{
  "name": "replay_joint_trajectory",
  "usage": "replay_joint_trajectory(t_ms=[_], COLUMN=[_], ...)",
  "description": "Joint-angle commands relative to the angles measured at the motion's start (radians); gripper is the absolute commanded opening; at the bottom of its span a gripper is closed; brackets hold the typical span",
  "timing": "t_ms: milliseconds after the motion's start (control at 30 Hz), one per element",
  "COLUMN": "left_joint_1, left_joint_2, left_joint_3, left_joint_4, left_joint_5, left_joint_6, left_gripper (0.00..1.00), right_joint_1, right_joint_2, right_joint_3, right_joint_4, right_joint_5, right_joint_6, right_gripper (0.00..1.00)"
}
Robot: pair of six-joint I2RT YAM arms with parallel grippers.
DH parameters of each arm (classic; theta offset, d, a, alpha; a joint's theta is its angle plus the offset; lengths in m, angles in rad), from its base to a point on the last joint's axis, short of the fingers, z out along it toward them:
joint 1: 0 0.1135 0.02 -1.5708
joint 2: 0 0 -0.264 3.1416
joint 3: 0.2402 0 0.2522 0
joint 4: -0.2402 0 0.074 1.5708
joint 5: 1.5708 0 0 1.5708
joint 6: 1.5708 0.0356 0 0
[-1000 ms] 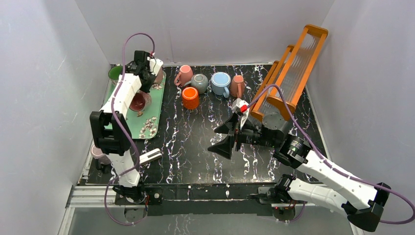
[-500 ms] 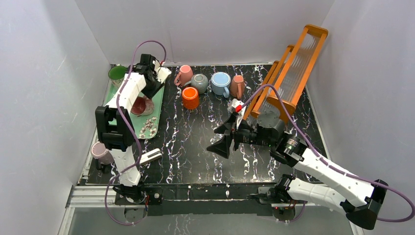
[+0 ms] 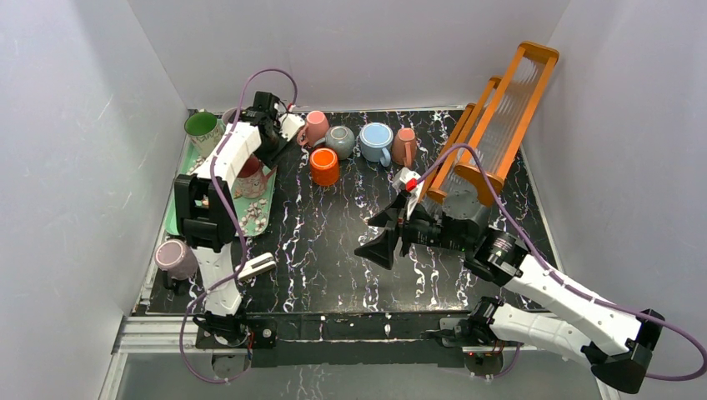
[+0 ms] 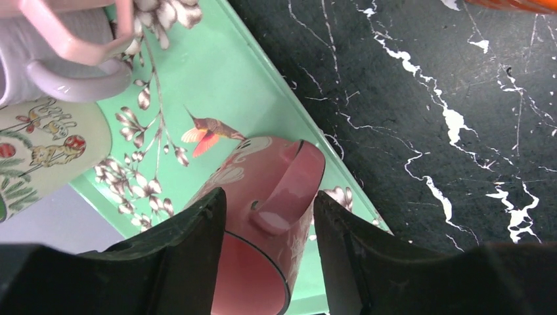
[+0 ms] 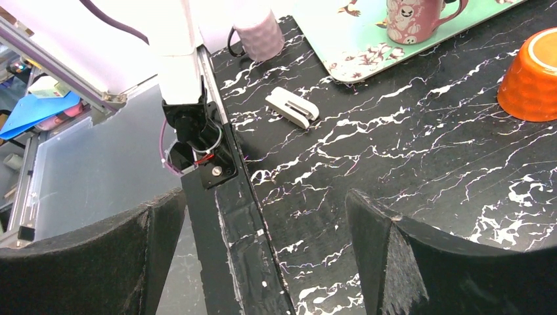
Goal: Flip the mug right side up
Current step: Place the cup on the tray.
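A pink patterned mug (image 4: 263, 190) sits between the fingers of my left gripper (image 4: 269, 200), which is opening around its body near the rim. The handle faces the camera and the mouth points back toward the wrist. The mug stands upright on the green floral tray (image 4: 217, 85). From above, the mug (image 3: 253, 167) shows partly under the left arm, on the tray (image 3: 258, 208). The right wrist view shows it (image 5: 410, 16) base down at the tray. My right gripper (image 3: 379, 235) hovers open over mid-table, holding nothing (image 5: 263, 197).
A green mug (image 3: 201, 127) stands at the tray's far corner. Pink (image 3: 314, 127), grey (image 3: 340, 140), blue (image 3: 376, 140) and brown (image 3: 405, 146) mugs line the back. An upturned orange cup (image 3: 325, 167), an orange rack (image 3: 500, 125), a lilac cup (image 3: 173, 258) and a white clip (image 3: 257, 266) are also there.
The left wrist has swung right from the tray's far corner, and the pink mug has shifted slightly right with it. The right arm has barely moved.
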Motion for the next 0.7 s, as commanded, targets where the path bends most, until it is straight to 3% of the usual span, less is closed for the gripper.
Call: replay_joint_trajectory(t_ms=[0,233,500,667], left_joint_1=[-0.003,-0.039,-0.043,-0.043], left_joint_2=[-0.101,-0.234,-0.332,-0.437], left_joint_3=[-0.023,-0.162,-0.257,-0.393], left_joint_4=[0.036,0.244,0.309,0.35], left_joint_5=[-0.046,-0.017,-0.305,-0.331], left_joint_6=[-0.049,-0.241,-0.637,-0.839], left_gripper=[0.51,0.56,0.59,0.56], right_joint_1=[0.002,0.003,0.003,0.003], right_joint_2=[-0.027,-0.039,-0.07,-0.078], right_joint_3=[0.034,0.037,0.035,0.041], right_joint_4=[0.012,0.006,-0.015,-0.028], right_joint_5=[0.02,0.019,0.031,0.033], right_joint_6=[0.012,0.034,0.035,0.026], right_gripper=[0.99,0.99,0.99,0.99])
